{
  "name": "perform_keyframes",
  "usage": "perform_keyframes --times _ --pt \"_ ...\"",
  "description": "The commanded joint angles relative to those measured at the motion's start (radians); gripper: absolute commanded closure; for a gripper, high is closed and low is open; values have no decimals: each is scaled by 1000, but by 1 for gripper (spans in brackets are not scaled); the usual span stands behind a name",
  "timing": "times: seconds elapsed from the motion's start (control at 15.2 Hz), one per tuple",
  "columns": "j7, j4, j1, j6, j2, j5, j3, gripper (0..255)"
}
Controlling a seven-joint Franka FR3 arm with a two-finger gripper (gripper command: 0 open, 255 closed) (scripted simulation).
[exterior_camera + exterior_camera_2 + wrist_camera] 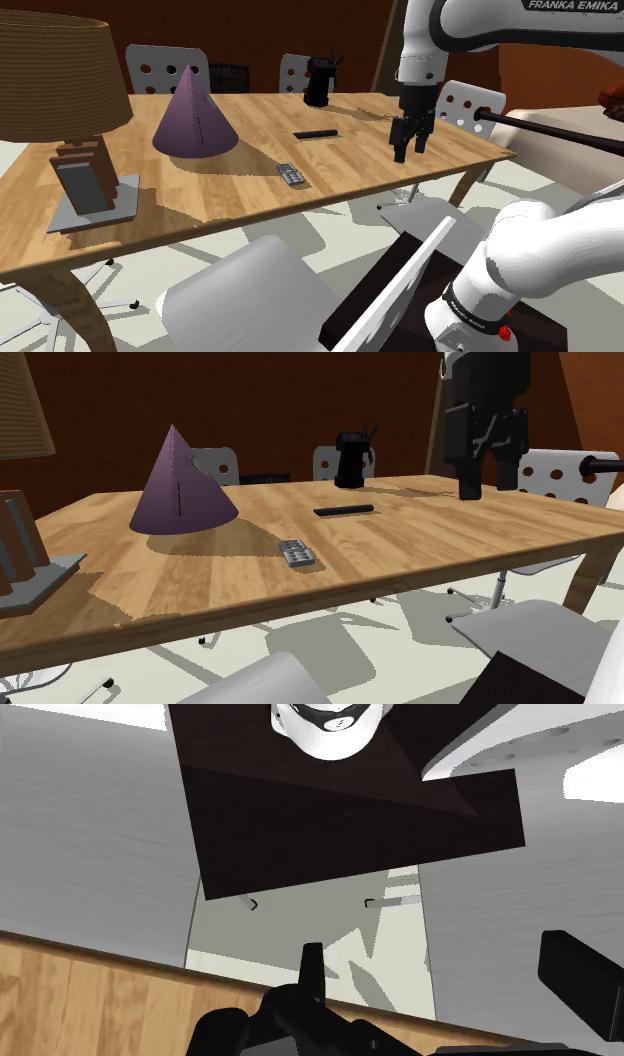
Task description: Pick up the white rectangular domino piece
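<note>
Wooden table [350, 165], front to back: the small pale domino piece [290, 174] lies flat near the front edge, with a flat black bar [316, 134] just beyond it. The gripper [409, 146] hangs over the shoulder view's right end, well apart from both, fingers spread and empty. Likely risks: the piece sits so low that an off-centre descent would skid it or nip the wood, or the gripper could go for the bar by mistake.
</note>
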Motion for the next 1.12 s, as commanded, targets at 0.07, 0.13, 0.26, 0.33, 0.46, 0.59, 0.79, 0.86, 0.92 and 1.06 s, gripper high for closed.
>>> perform_keyframes --times 0.07,0.13,0.26,0.33,0.46,0.59,0.79,0.86,0.92,1.06 --pt "19 -1 1 33 23 10 12 0" --pt "38 0 2 65 47 19 23 0" --pt "76 5 4 130 99 35 45 0" --pt "94 10 6 161 126 42 56 0" --pt "131 24 7 223 183 52 77 0" --pt "167 44 7 281 243 60 97 0" --pt "222 84 6 363 337 63 125 0" --pt "240 100 5 388 369 62 134 0" --pt "258 117 5 413 402 60 142 0" --pt "296 156 3 458 468 53 158 0"
